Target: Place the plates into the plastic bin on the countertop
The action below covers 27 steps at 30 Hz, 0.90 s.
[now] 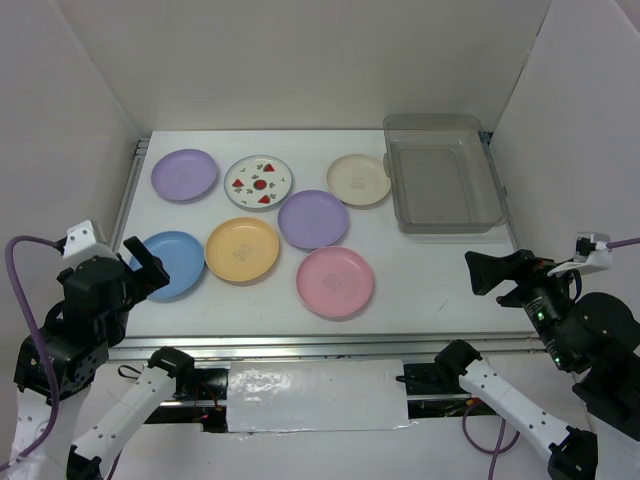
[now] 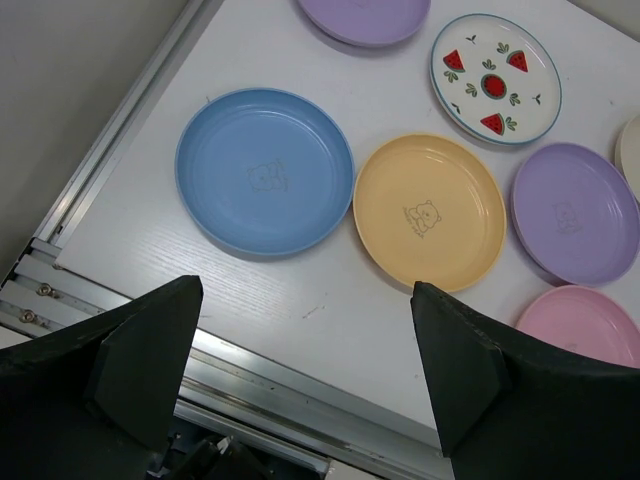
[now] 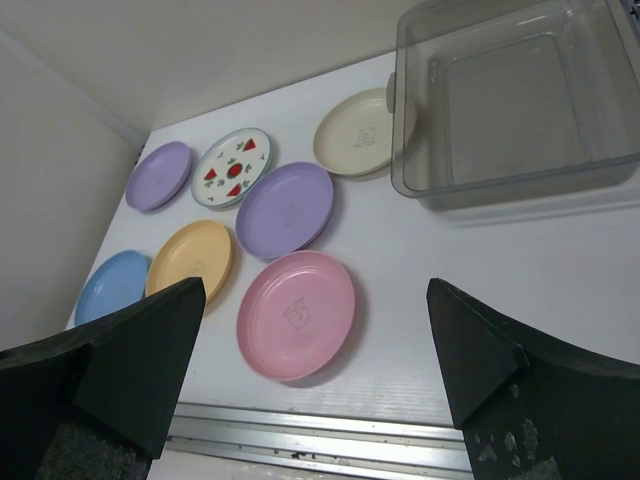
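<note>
White surface (image 1: 430,270) w/ all plates (image 1: 242,248) out, bin (image 3: 480,190) empty: 1st pick pending. L pincer (image 2: 305,292) & R pincer (image 3: 315,290) wide, empty. Just ahead of R pincer, pink plate (image 3: 297,314); bin ahead-right; rim grasp needed

Worktop (image 1: 440,270): plain white, with a silver metal rail (image 1: 300,346) at the near edge. Bin (image 1: 397,195): translucent grey.

Solid-colour plates:
- far-left lilac plate (image 1: 184,174)
- middle lilac plate (image 1: 313,218)
- blue plate (image 1: 170,264)
- yellow-orange plate (image 1: 242,249)
- pink plate (image 1: 335,281)
- cream plate (image 1: 358,179)

Patterned plate (image 1: 258,182): white, red fruit slices around one round red centre motif, small green sprigs, thin blue-green rim.

Blue, yellow-orange, middle lilac and pink each have a faint bear outline at centre, close to the plate's own tone.

Left hand (image 2: 305,288) and right hand (image 3: 315,285): matt black. Arm links (image 1: 500,390) white, cable (image 1: 625,241) purple, walls (image 1: 300,60) white.
</note>
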Each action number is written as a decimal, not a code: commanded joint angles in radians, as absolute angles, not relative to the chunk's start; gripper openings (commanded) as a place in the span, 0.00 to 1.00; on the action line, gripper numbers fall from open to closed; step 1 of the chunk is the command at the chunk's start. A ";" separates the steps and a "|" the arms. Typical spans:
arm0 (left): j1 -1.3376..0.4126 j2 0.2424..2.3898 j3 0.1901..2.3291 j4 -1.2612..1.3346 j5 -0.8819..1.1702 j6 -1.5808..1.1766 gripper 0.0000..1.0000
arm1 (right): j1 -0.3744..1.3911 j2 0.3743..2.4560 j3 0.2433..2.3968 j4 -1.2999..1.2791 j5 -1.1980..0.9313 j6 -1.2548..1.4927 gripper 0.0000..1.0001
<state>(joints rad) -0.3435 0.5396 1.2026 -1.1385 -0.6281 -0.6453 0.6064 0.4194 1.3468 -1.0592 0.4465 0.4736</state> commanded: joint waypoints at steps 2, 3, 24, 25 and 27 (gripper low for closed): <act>-0.339 0.551 1.230 -1.124 -0.646 -0.667 0.99 | 0.611 0.403 1.350 -1.068 0.439 0.471 1.00; -0.339 0.554 1.229 -1.126 -0.647 -0.669 0.99 | 0.611 0.399 1.347 -1.063 0.431 0.469 1.00; -0.102 1.349 1.176 -0.397 -0.112 -0.759 0.99 | 0.614 0.519 0.940 -0.515 -0.089 0.584 1.00; -0.083 1.444 1.211 -0.346 -0.071 -0.755 0.99 | 0.614 0.517 0.931 -0.518 -0.090 0.580 1.00; -0.043 1.587 1.248 -0.312 -0.009 -0.758 0.99 | 0.615 0.506 0.925 -0.523 -0.091 0.569 1.00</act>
<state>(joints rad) -0.0944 1.4513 1.1763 -0.4736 -0.1474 -0.7616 0.6090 0.5369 0.9195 -0.6327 -0.0422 0.5732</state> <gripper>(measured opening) 0.993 0.998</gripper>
